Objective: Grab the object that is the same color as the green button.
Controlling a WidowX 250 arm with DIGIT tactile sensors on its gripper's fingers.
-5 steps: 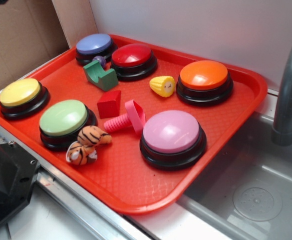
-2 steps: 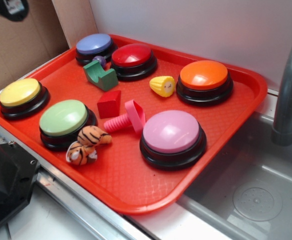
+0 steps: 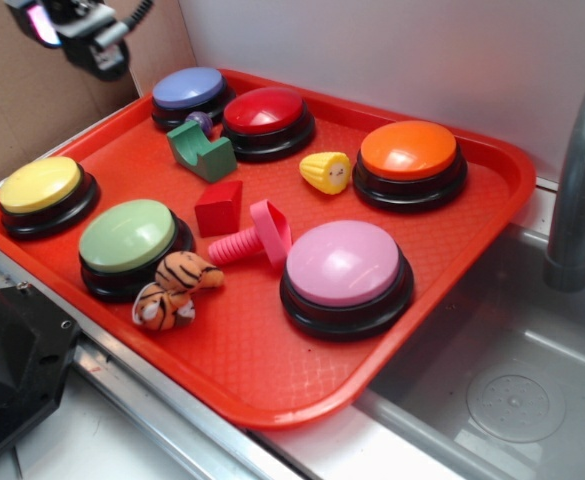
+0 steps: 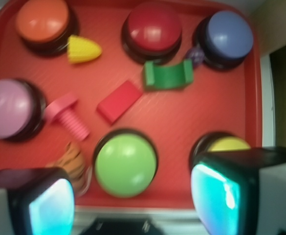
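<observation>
Red tray crowded, gripper hovering high at ten o'clock, jaws spread empty, surveying the green block beyond the green button.

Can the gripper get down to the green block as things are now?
Probably yes: the gripper hangs open above the tray, nothing covers the green block, though the red button crowds it.

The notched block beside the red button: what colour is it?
Dark green, clearest in the exterior view: the notched block.
</observation>
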